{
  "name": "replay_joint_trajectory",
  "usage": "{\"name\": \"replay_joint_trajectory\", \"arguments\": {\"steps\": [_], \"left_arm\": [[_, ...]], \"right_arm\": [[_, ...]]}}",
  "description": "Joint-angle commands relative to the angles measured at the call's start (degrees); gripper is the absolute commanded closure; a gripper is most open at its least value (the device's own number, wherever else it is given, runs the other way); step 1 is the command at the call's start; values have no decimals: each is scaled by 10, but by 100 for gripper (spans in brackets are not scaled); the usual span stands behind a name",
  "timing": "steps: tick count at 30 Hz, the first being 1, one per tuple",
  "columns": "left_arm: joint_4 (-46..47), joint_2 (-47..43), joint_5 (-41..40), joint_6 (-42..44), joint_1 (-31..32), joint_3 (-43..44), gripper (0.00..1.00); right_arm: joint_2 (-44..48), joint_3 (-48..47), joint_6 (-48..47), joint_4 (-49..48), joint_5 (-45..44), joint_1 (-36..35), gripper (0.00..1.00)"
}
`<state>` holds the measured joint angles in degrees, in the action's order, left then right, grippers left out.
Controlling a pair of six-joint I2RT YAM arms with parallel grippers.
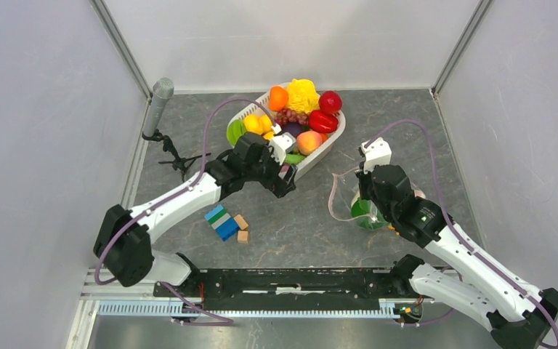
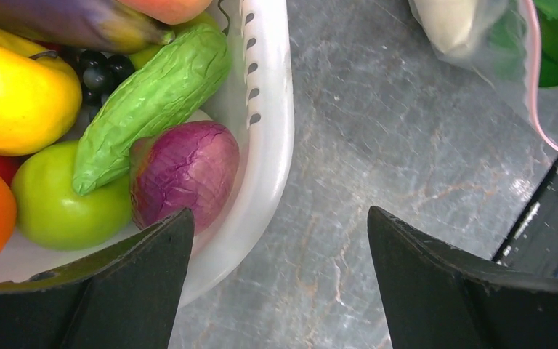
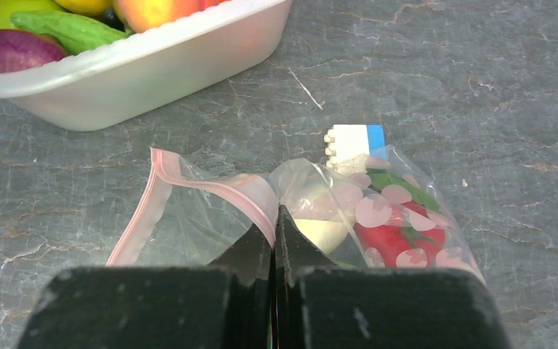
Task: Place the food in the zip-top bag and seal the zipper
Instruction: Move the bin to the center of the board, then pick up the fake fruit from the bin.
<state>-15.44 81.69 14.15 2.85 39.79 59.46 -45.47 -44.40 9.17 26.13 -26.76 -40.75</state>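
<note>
The white basket (image 1: 332, 142) holds the food: a purple onion (image 2: 185, 171), a green gourd (image 2: 152, 98), a green apple (image 2: 65, 196), a yellow pepper (image 2: 14, 94) and others. My left gripper (image 2: 280, 240) is open and empty, one finger over the basket's near rim by the onion, the other over the table; it also shows in the top view (image 1: 285, 180). The zip-top bag (image 3: 203, 222) lies at the right with a red fruit (image 3: 399, 240) and a white piece (image 3: 320, 231) inside. My right gripper (image 3: 276, 218) is shut on its pink zipper (image 3: 211, 183), mouth held open.
Blue, green and tan blocks (image 1: 225, 222) lie on the grey table in front of the left arm. A white-and-blue block (image 3: 352, 142) sits just behind the bag. A microphone on a stand (image 1: 158, 105) is at the far left. Walls close in three sides.
</note>
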Motion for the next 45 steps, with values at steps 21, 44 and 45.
{"name": "replay_joint_trajectory", "arguments": {"steps": [21,44,45], "left_arm": [[13,44,-9,8,33,226,0],[-39,387,137,35,-34,585,0],[-39,392,137,34,-36,585,0]], "right_arm": [[67,65,55,-64,85,1,100],[103,90,71,-54,115,1,99],[104,91,72,-53,115,1,99]]}}
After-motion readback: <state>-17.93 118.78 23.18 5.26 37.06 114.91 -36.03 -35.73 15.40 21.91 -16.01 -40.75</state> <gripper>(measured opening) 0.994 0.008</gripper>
